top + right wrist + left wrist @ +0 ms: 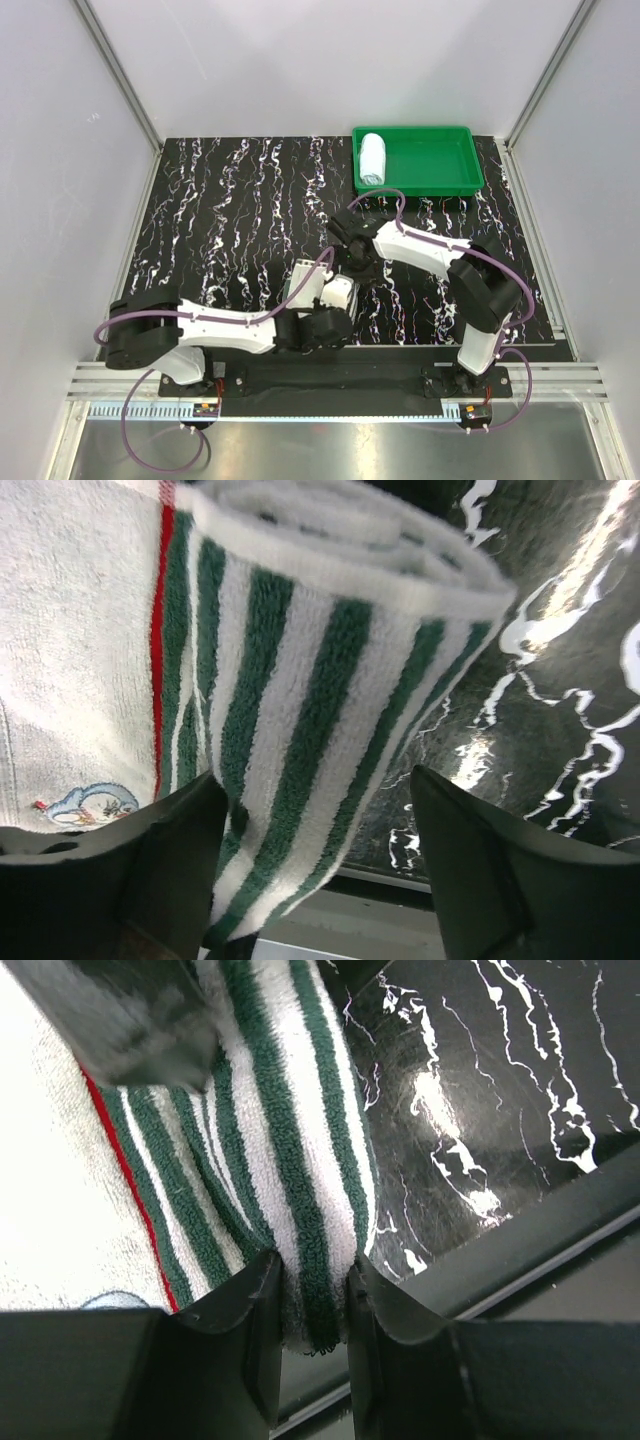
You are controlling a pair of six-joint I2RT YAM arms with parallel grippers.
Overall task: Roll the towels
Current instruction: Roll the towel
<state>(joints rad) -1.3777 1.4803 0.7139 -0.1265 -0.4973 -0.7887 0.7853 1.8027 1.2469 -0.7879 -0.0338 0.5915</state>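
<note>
Near the bases, the left gripper (312,1272) pinches a fold of the green-and-white striped towel (300,1150), and the stripes run away from its fingers. This towel lies partly rolled on the dark marbled table (220,220). The right gripper (318,780) is spread wide, with the striped edge between its fingers. Farther away, the pale blue towel (372,160) lies rolled in the green tray (440,160), its long axis pointing away from the arms.

The left gripper (312,1295) has a small gap left, the striped towel (290,1140) fills it, and the right gripper (318,860) crowds in just ahead. Free table (480,1110) runs off to its right.
</note>
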